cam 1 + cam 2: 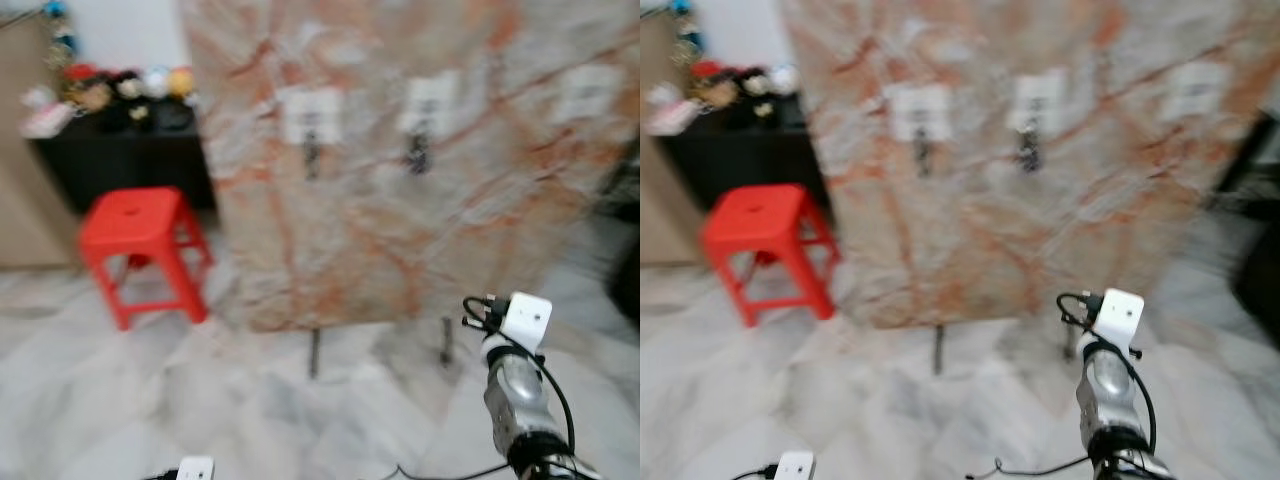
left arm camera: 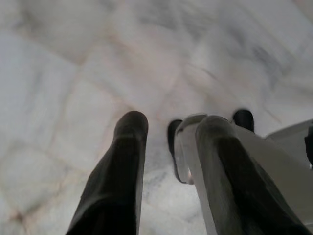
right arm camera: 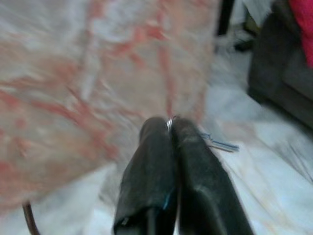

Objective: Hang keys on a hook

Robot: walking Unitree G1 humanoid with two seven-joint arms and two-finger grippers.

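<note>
In the right wrist view my right gripper (image 3: 170,122) is shut on a thin metal key ring (image 3: 169,121), and the keys (image 3: 220,144) stick out beside the fingers. In the eye views the right arm (image 1: 515,385) is raised at the lower right, short of a marble-patterned board (image 1: 400,200). The board carries three white hook plates (image 1: 312,115) (image 1: 430,105) (image 1: 585,92). Dark items hang on the first two hooks (image 1: 312,155) (image 1: 418,152). My left gripper (image 2: 171,122) hangs low and open over the marble floor, holding nothing.
A red plastic stool (image 1: 145,250) stands left of the board. Behind it is a black cabinet (image 1: 120,160) with small toys on top. The board rests on thin legs (image 1: 315,352) on the marble floor (image 1: 150,400). A dark object (image 1: 625,230) is at the right edge. The eye views are blurred.
</note>
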